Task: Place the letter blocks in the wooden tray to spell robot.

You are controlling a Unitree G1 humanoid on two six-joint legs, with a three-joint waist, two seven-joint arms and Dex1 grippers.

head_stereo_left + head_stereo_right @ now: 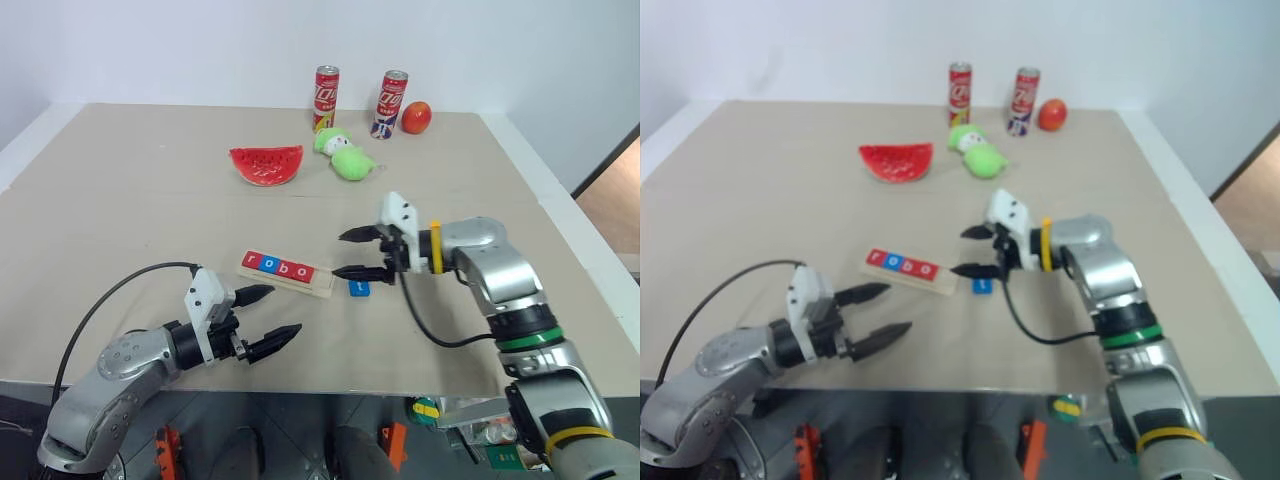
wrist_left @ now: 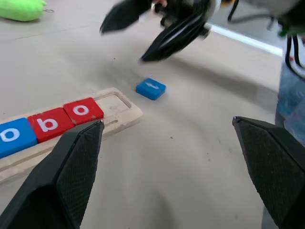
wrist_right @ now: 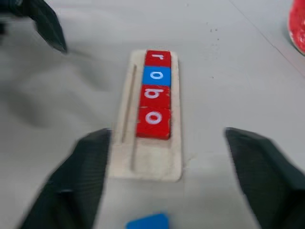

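The wooden tray (image 1: 322, 285) lies near the table's front with four letter blocks in its groove: a red r (image 1: 252, 259), a blue o (image 1: 270, 264), a red b (image 1: 287, 268) and a red o (image 1: 304, 272). The tray's right-end slot (image 2: 117, 101) is bare. A blue block (image 1: 360, 288) lies on the table just off that end. My right gripper (image 1: 340, 254) hovers open above the blue block, nothing between its fingers. My left gripper (image 1: 286, 309) stands open in front of the tray, holding nothing.
At the back of the table stand two red cans (image 1: 326, 97) (image 1: 391, 102) and a red fruit (image 1: 416, 117). A watermelon-slice toy (image 1: 266, 164) and a green plush (image 1: 344, 155) lie behind the tray. The table's front edge runs just under my left gripper.
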